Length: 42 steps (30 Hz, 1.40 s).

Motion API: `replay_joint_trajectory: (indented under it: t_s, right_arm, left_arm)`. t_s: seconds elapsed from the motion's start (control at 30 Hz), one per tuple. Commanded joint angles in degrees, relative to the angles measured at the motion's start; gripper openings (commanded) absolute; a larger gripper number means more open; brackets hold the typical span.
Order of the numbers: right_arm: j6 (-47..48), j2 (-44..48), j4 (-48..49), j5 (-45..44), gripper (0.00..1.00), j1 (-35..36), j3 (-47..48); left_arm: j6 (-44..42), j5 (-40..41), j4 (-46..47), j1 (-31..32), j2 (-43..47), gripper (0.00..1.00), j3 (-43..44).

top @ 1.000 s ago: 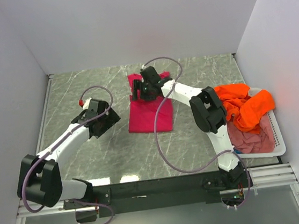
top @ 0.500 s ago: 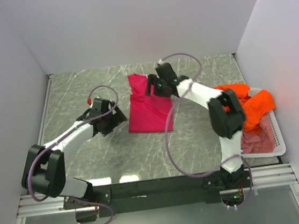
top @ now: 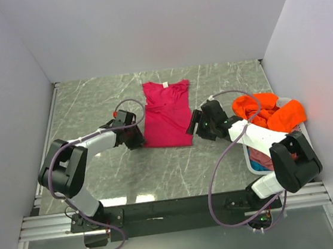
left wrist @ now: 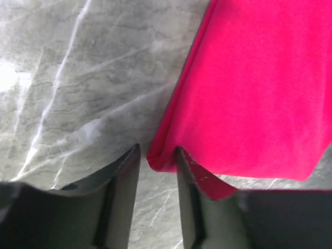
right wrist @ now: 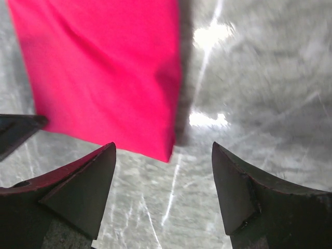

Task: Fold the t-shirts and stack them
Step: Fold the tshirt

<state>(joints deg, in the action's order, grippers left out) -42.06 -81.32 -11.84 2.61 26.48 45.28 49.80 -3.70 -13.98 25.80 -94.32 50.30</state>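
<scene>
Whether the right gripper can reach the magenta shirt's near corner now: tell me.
Probably yes. The right gripper hangs open, with the corner of the magenta shirt just ahead of its gap; only bare table surrounds it.

No legible text, brand or number anywhere; white neck tag (top: 164, 85) on crimson t-shirt (top: 167, 121) unreadable.

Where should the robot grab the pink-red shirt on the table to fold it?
By its two near corners. The shirt lies flat on the table, so only its edges give fingers something to pinch. The left end effector sits at the near-left corner, on the left side; the right end effector, open, faces the near-right corner and could slide in low from the right.
</scene>
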Motion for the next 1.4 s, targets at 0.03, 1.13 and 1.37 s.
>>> replay_joint_trajectory:
  t_s: [0.03, 1.13, 1.37]
  right_arm:
    - [-3.1, 1.4, 2.9, 0.8, 0.79, 0.0, -1.9]
    - [-8.0, 3.3, -6.6, 8.9, 0.0, 12.3, -12.2]
    - [-4.6, 19.7, -18.5, 7.4, 0.0, 11.8, -9.1]
  left_arm:
    - [-1.8, -1.0, -0.2, 0.6, -1.7, 0.28, 1.3]
    - [1.6, 1.4, -15.8, 8.9, 22.3, 0.01, -12.9]
    - [2.0, -0.4, -22.4, 9.2, 36.0, 0.01, -8.4]
